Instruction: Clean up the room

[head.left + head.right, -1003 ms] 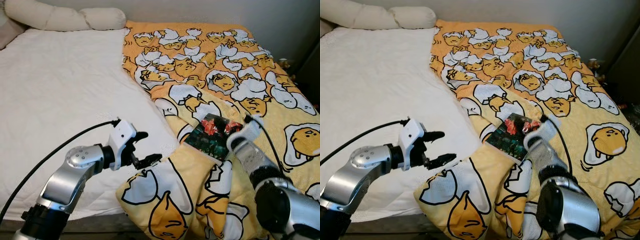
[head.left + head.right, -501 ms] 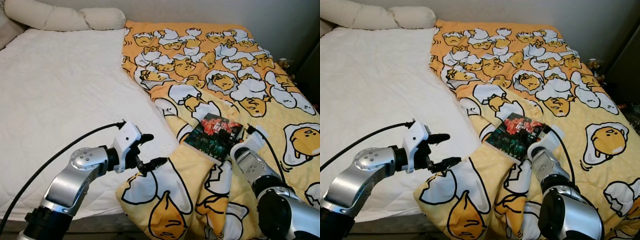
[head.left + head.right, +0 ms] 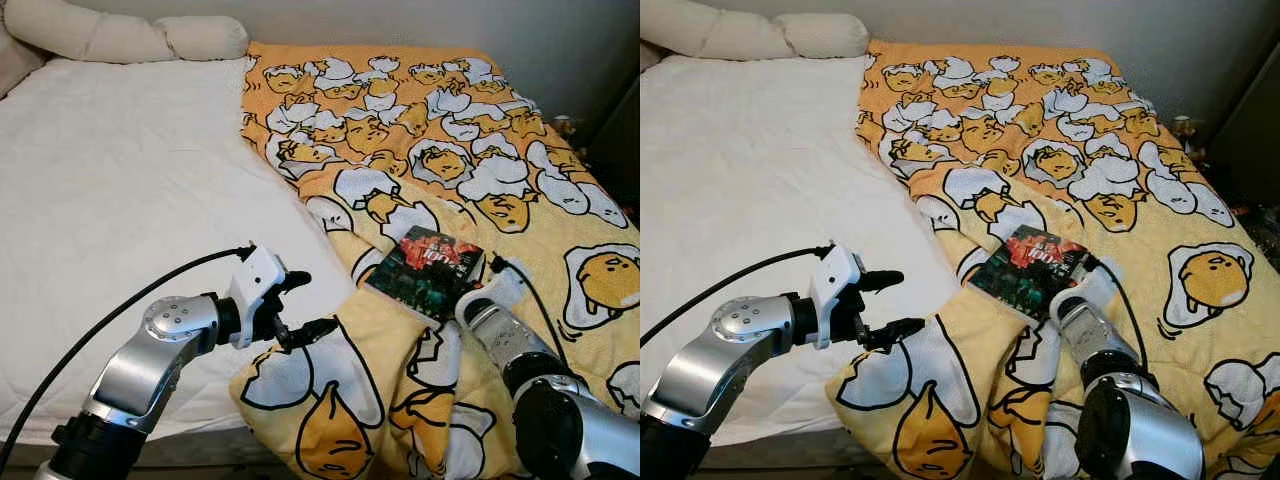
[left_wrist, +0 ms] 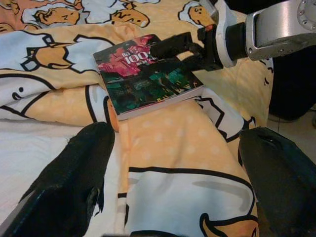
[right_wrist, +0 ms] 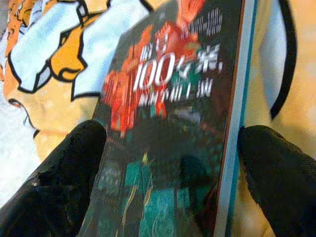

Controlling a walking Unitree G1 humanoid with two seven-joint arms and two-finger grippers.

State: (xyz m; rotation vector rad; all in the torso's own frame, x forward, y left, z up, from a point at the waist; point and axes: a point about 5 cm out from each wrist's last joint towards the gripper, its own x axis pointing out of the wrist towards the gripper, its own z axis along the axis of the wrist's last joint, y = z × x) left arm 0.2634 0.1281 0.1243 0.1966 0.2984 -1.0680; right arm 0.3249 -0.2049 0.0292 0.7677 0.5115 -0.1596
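Lying flat on the yellow egg blanket is a dark book with red and green on its cover. The right gripper is wide open with one finger on each side of the book. The left gripper is open too, holding nothing, by the blanket's folded edge near the white sheet.

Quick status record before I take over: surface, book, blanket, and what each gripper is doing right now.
surface: bed with white sheet
blanket: yellow egg-print blanket, rumpled, covering the bed's right side
book: dark-covered book lying flat on the blanket
right gripper: right gripper open, fingers straddling the book's near end, not yet closed on it
left gripper: left gripper open, at the blanket's bunched near corner, holding nothing
pillows: cream pillows at the head of the bed
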